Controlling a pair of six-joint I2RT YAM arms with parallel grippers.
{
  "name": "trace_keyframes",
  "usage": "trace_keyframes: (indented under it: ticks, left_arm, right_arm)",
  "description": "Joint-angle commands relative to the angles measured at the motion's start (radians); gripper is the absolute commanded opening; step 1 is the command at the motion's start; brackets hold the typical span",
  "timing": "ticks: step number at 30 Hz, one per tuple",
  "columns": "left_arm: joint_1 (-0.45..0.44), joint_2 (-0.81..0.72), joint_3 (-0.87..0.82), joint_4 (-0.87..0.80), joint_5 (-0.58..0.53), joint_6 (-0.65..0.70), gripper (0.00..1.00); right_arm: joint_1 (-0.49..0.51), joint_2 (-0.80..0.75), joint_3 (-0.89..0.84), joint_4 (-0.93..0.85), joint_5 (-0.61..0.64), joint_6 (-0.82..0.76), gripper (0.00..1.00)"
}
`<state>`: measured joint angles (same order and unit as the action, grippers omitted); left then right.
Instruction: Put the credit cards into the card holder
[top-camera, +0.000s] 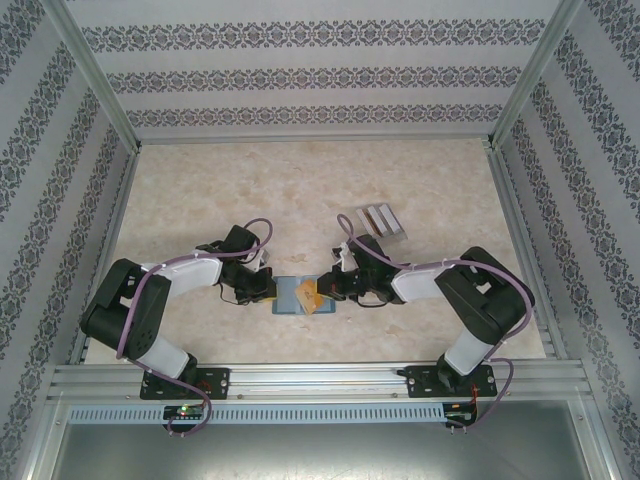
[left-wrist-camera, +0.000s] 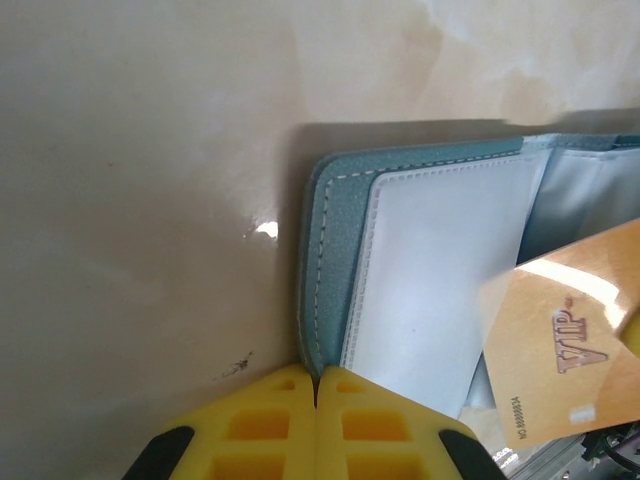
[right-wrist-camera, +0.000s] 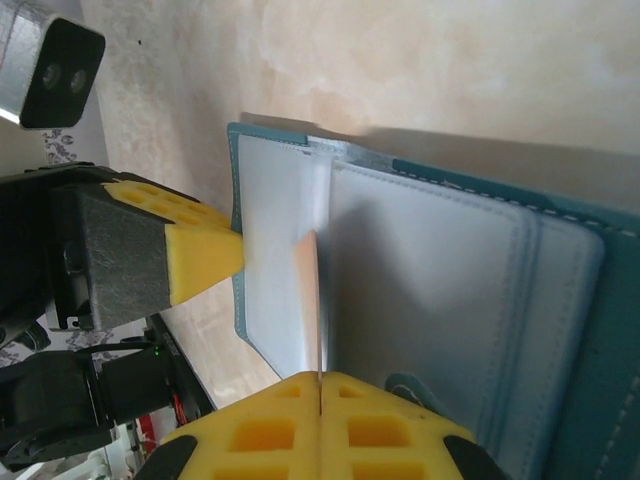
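Note:
The teal-blue card holder (top-camera: 288, 297) lies open on the table between the two arms, its pale clear pockets facing up (left-wrist-camera: 430, 260). My left gripper (left-wrist-camera: 317, 378) is shut on the holder's stitched left edge (left-wrist-camera: 325, 250). My right gripper (right-wrist-camera: 320, 378) is shut on a tan-orange credit card (left-wrist-camera: 570, 340) printed "VIP". In the right wrist view this card (right-wrist-camera: 312, 290) stands edge-on over the holder's inner fold (right-wrist-camera: 430, 290). In the top view the card (top-camera: 309, 294) sits tilted above the holder, with the left gripper (top-camera: 268, 292) and right gripper (top-camera: 330, 289) on either side.
A pale grey striped flat piece (top-camera: 381, 220) lies on the marble-patterned table (top-camera: 200, 200) behind the right arm. Aluminium frame rails (top-camera: 320, 378) and patterned walls close the table in. The left gripper's yellow finger (right-wrist-camera: 200, 255) lies close beside the held card.

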<state>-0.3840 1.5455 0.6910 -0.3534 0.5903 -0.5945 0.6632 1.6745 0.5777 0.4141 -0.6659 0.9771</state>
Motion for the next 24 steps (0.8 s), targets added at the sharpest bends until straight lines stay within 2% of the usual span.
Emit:
trace_keyframes:
  ticks: [1,5,8,15,24]
  left_arm:
    - [0.008,0.003,-0.020,-0.008,-0.021,-0.013,0.06]
    - [0.008,-0.005,-0.031,0.007,-0.019,-0.025,0.06]
    - [0.009,-0.001,-0.024,0.001,-0.008,-0.024,0.05]
    - [0.008,-0.037,-0.039,0.009,0.008,-0.045,0.05]
    - [0.007,-0.041,-0.061,0.043,0.011,-0.066,0.05]
  right_arm:
    - [-0.003,0.023,-0.019,0.052,0.005,0.022,0.00]
    - [0.009,0.010,-0.027,0.060,0.061,0.042,0.02]
    - [0.030,-0.035,-0.047,0.043,0.168,0.065,0.05]
    - [0.075,-0.088,-0.076,0.037,0.296,0.093,0.04]
    - [0.115,-0.004,-0.061,0.144,0.322,0.161,0.03]
